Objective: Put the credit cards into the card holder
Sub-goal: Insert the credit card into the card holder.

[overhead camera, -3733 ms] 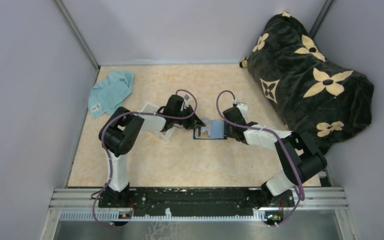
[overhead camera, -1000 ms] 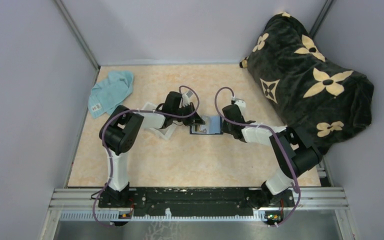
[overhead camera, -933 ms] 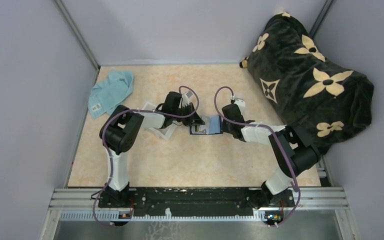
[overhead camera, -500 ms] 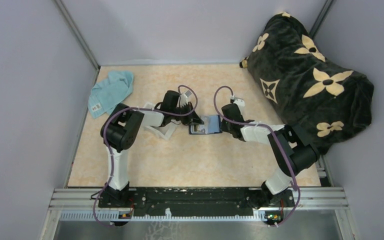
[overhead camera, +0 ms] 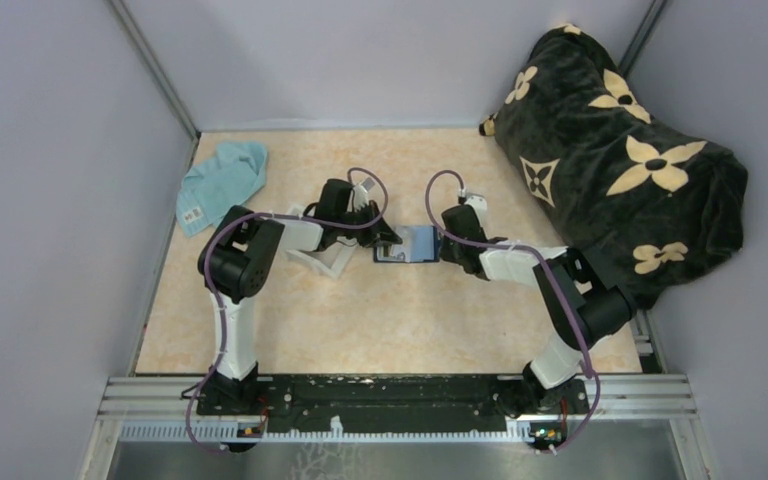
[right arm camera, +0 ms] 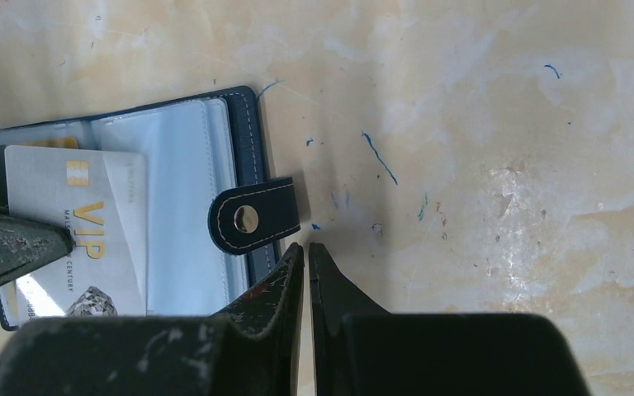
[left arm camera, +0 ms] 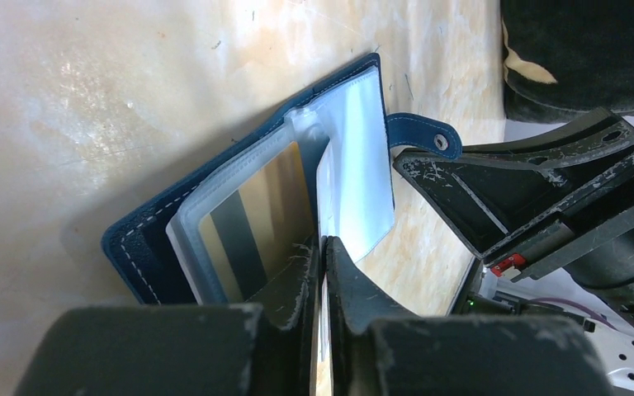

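My left pincer (left arm camera: 322,247) clamps a pale grey plastic VIP card (right arm camera: 82,223) edge-on. Its long edge points into the open navy-blue card wallet (right arm camera: 246,132) straight ahead, and is already in a clear sleeve. My right pincer (right arm camera: 307,249), pinched together and empty, sits at the wallet's opposite edge.

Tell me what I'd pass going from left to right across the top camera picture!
Teal cloth → left gripper pinching a credit card → card holder → right gripper → black flowered blanket.
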Available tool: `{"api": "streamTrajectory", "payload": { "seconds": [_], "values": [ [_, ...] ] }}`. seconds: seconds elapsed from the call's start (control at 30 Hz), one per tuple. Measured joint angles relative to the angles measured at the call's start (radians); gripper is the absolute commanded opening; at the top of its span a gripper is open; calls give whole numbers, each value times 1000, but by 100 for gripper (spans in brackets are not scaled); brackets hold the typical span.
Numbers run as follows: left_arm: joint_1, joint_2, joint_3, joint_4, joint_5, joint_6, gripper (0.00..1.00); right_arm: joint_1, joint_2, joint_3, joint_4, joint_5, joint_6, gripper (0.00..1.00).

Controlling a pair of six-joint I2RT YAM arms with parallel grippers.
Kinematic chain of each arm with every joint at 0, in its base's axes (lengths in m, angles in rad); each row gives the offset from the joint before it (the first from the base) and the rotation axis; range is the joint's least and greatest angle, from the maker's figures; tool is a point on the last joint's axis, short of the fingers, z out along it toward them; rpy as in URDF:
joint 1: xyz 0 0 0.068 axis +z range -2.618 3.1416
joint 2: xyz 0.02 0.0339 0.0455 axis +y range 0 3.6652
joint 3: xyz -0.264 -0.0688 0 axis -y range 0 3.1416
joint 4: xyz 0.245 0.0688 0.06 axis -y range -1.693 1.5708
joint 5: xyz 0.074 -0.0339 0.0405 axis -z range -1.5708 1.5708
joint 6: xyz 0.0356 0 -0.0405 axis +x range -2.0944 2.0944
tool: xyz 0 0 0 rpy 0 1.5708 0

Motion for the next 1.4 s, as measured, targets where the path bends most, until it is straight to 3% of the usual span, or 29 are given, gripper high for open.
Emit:
{"api": "streamTrajectory", "payload": {
  "seconds": [0.17, 0.47, 1.4],
  "values": [
    [6, 0, -6, 0, 0, -4, 11, 0, 4, 5, -2, -7, -7, 9],
    [10, 0, -11, 2, 1, -11, 8, -4, -23, 19, -83, -23, -27, 26],
    [11, -2, -16, 3, 8, -9, 6, -5, 96, 198, -202, -16, -91, 33]
  ]
}}
